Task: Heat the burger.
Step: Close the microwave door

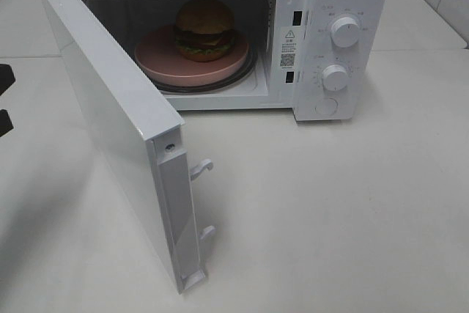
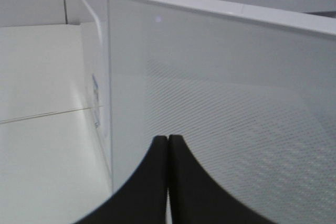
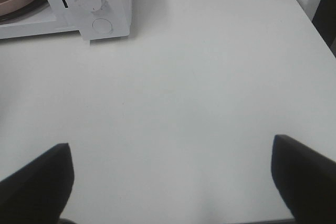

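- Two end effectors in view, and they're doing opposite things. The left end effector (image 2: 168, 139) has its black fingers (image 2: 149, 187) pressed flat together with nothing between them.
- It's moving, still well clear of the outer face of the microwave door (image 1: 110, 122), pointing at the dotted window panel. The tips don't touch the panel.
- The right end effector (image 3: 170, 182) is spread wide, one finger at each side of its wrist view, and it's holding nothing. It hangs over bare white bench (image 1: 330, 210) out in front of the microwave's control side, well apart from the oven.
- The burger (image 1: 204, 28) is inside the microwave (image 1: 366, 5). It stands upright, with the bun on top and a dark patty and some green showing below it.
- It sits on a pink plate (image 1: 157, 60), roughly in the middle, and the plate rests on the glass turntable (image 1: 248, 75), whose rim peeks out along the front right.
- That door is swung wide open toward the front left of the high view. Two white latch hooks (image 1: 201, 169) stick out of its free edge, one above the other.
- On the control panel at the right there are two round knobs, the upper knob (image 1: 344, 31) and the lower knob (image 1: 334, 78), with a round button (image 1: 326, 106) under them.
- A small sticker (image 1: 287, 59) with a QR code sits on the frame strip between the cavity and the panel.
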